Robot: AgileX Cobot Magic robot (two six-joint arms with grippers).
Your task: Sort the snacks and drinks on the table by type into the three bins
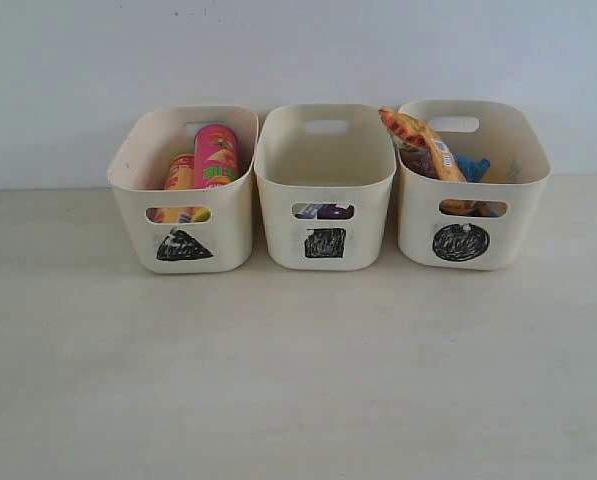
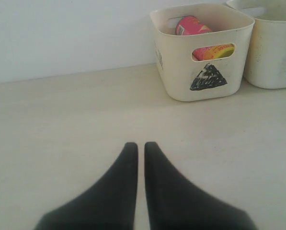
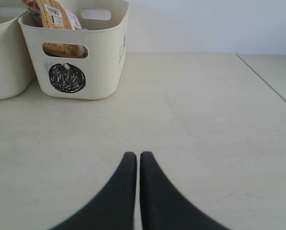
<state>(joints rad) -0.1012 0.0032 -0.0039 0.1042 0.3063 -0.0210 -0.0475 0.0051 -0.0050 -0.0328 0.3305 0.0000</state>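
The triangle bin (image 1: 233, 235), square bin (image 1: 278, 200) and circle bin (image 1: 418, 220) stand in a row along the far edge of the table (image 1: 298, 380), backs to the wall (image 1: 298, 50) and sides almost touching. The pink tube (image 1: 216, 155) and orange tube (image 1: 180, 172) stand in the triangle bin, the pink one topping the rim. A purple carton (image 1: 323, 211) shows through the square bin's handle slot. The orange bag (image 1: 423, 140) leans out over the circle bin's rim, with the blue bag (image 1: 473, 165) beside it inside. All the table in front of the bins lies bare, right to its near edge. The left gripper (image 2: 139, 146) and right gripper (image 3: 134, 155) hover over this bare stretch, well short of the bins. Both have their fingers pressed together and hold nothing.
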